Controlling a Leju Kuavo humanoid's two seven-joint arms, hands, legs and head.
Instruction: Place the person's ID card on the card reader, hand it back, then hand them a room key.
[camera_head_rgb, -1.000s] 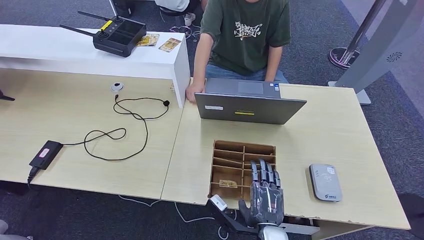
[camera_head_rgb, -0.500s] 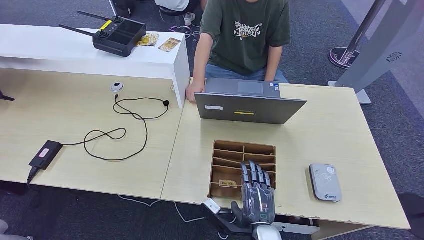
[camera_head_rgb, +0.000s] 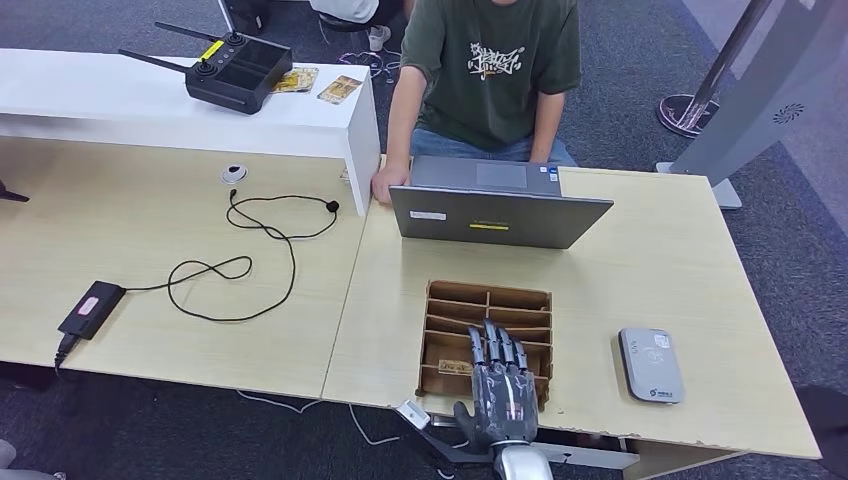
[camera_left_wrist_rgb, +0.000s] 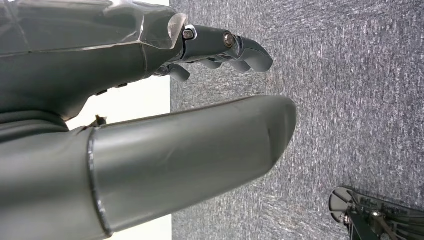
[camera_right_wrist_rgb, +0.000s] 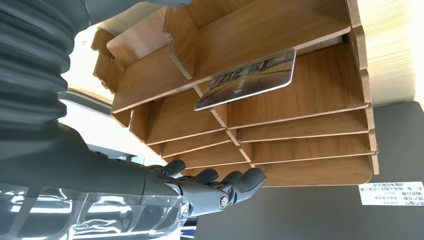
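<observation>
Pale wood-grain desk, two tops butted together, over grey carpet; white counter at the far left. Person in a green tee sits behind a grey laptop. Brown slotted wooden tray near the front edge, key card leaning in a near-left slot. Flat grey rounded reader right of the tray, apart. Right hand over the tray, fingers straight, holding nothing. Left hand hangs over carpet, fingers extended, empty.

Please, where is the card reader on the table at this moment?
In the head view, the grey card reader lies flat near the table's front edge on the robot's right, apart from the wooden slotted tray and the right hand.
</observation>
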